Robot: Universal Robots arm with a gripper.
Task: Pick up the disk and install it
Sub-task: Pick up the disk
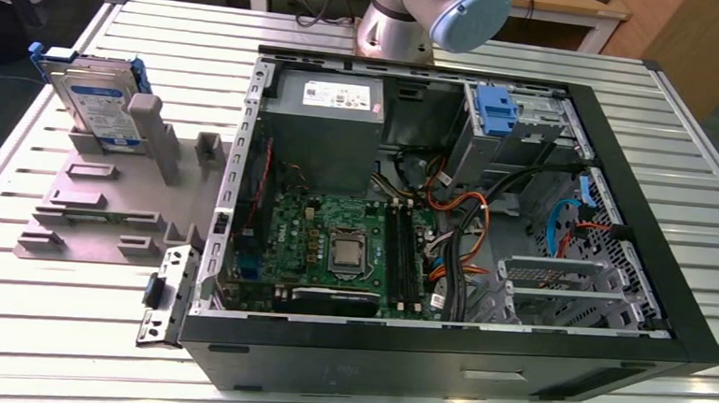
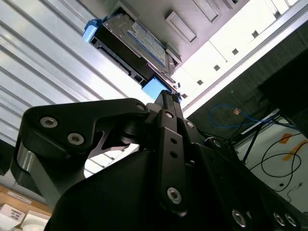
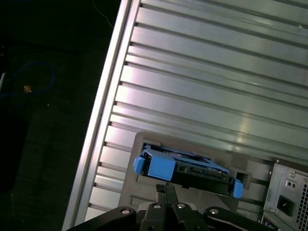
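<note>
one disk (image 1: 91, 101) in the exterior view, upright in a grey holder (image 1: 96, 214) on the tabletop (image 1: 26, 331), at the exterior view's left of the computer case (image 1: 450, 352). second wrist view: hand (image 2: 166, 96) closed on nothing, apart from the disk (image 2: 134, 43). first wrist view: disk (image 3: 187, 168) just beyond the hand (image 3: 166, 188). risk: descending while closed would likely topple the disk, not straddle it.

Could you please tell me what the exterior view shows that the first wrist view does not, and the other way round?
Exterior view: the open computer case's inside with its motherboard and cables, and the arm's base behind it. First wrist view: the gripper, fingers together, pointing toward the disk's blue-framed end, and dark floor beside the table. Both: the disk standing on edge in the grey holder on the slatted table.
</note>
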